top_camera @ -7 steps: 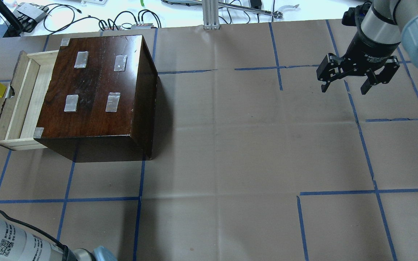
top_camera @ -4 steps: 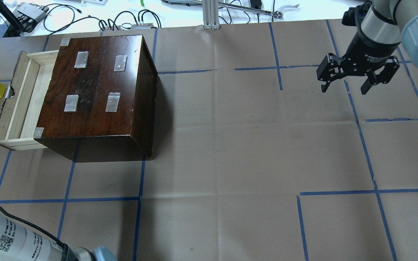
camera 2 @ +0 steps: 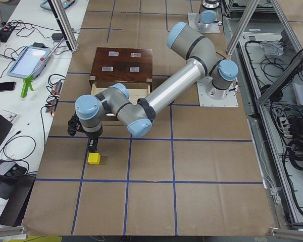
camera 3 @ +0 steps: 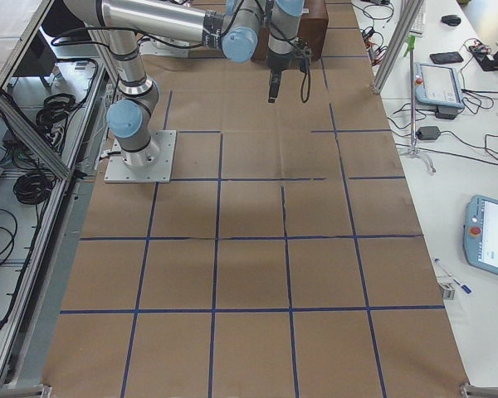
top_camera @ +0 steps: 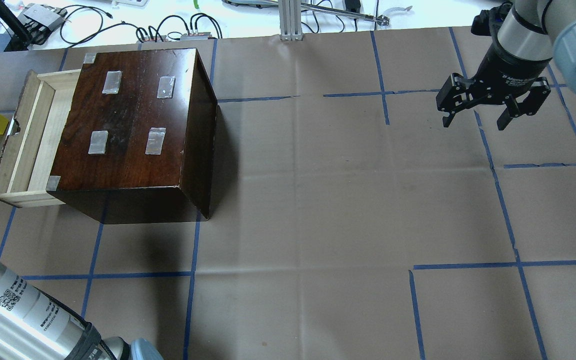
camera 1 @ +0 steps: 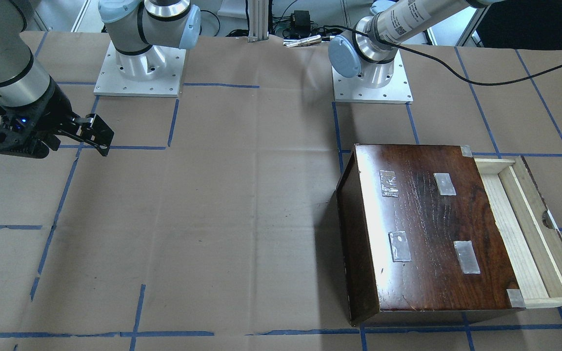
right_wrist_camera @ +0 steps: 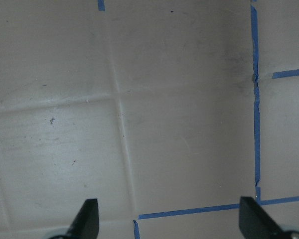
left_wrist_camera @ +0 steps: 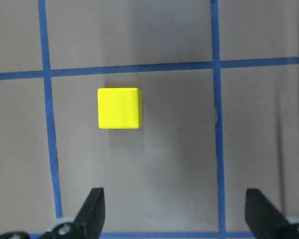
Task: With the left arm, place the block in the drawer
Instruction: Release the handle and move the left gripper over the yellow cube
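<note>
Left wrist-mounted view: L gripper point(left_wrist_camera: 175, 216) spread wide, empty, near block point(left_wrist_camera: 119, 108) lying on paper point(left_wrist_camera: 179, 144) outside drawer point(top_camera: 28, 140), which stands open to receive it. R gripper point(top_camera: 474, 121) spread, idle, well apart.

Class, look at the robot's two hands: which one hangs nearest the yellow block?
The left hand, open close above the block outside the drawer; the right hand hangs far across the table.

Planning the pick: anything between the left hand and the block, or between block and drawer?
Nothing visible between the open left hand and the block, only bare paper. On the way into the drawer, only its own front panel stands, to be lifted over.
</note>
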Action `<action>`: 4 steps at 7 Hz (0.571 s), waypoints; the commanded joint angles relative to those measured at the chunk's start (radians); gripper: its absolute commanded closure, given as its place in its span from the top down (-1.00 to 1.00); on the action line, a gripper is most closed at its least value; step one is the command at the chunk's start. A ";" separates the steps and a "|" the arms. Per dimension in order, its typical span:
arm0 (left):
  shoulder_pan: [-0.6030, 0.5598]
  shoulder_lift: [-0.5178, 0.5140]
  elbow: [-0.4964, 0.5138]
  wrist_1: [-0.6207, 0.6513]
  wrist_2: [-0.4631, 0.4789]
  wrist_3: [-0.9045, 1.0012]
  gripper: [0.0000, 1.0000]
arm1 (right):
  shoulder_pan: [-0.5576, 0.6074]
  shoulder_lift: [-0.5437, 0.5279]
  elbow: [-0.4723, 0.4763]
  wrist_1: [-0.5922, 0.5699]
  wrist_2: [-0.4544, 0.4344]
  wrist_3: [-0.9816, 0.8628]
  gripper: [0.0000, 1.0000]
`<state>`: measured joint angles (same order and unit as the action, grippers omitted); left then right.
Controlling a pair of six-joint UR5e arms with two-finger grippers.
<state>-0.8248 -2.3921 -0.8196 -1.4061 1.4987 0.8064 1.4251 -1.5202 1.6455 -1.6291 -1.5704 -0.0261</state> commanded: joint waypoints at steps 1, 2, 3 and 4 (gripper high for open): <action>0.003 -0.186 0.277 -0.123 0.000 0.019 0.98 | 0.000 0.000 0.000 0.000 0.000 0.000 1.00; -0.002 -0.261 0.348 -0.132 -0.003 0.019 0.97 | 0.000 0.000 0.000 0.000 0.000 0.000 1.00; -0.002 -0.294 0.356 -0.132 -0.011 0.020 0.96 | 0.000 0.000 0.000 0.000 0.001 0.000 1.00; -0.005 -0.301 0.346 -0.137 -0.011 0.019 0.88 | 0.000 0.000 0.000 0.000 0.000 0.000 1.00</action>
<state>-0.8271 -2.6654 -0.4822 -1.5364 1.4907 0.8256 1.4251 -1.5202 1.6459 -1.6291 -1.5701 -0.0261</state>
